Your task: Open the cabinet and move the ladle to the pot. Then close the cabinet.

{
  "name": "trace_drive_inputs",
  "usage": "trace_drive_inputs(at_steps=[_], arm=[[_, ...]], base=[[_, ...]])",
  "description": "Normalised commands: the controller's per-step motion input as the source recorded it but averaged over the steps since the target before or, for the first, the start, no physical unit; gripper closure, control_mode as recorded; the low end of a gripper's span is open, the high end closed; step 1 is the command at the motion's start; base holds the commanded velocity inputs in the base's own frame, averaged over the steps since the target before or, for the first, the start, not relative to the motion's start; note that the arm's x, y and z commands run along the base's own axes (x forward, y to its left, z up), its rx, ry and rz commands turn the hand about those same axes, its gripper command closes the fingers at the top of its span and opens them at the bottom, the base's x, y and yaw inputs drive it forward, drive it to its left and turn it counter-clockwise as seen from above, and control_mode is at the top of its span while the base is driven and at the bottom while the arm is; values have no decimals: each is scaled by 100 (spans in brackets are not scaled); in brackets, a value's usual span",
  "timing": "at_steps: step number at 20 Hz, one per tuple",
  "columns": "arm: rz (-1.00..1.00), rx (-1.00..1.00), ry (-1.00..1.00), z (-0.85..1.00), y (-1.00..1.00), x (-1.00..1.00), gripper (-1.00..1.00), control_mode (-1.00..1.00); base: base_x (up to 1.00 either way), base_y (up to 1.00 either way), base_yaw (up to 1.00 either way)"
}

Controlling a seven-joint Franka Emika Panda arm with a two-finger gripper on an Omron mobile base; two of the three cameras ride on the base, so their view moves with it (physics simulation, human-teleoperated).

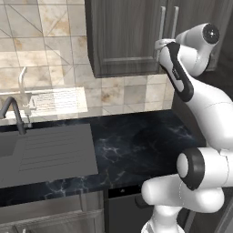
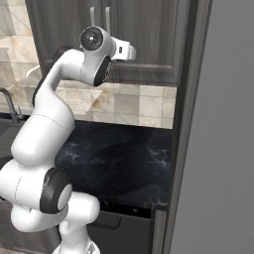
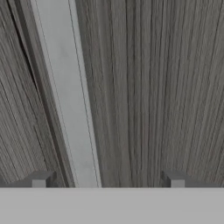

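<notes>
Close up, the dark grey-brown wood-grain cabinet [image 3: 148,87] door runs across the frame, its grain near vertical. A long silver bar handle [image 3: 68,96] slants from the upper left down to the bottom, with a dark seam just to its left. The end effector [image 3: 107,178] has its two dark fingertips [image 3: 39,179] spread wide, the handle passing between them, nearer the left tip.
</notes>
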Motion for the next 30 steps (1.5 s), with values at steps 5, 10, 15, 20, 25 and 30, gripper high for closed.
trace_drive_inputs(at_steps=[5,10,15,20,25,30], arm=[[0,0,-6,-9,4,38,100,-100],[0,0,-5,0,0,26,100,-100],[0,0,0,0,24,17,100,-100],[0,12,0,0,36,0,100,-100],[2,16,2,0,5,22,100,-100],[16,10,0,-7,-41,7,100,-100]], base=[[0,0,0],[0,0,0],[0,0,0],[0,0,0],[0,0,0],[0,0,0]])
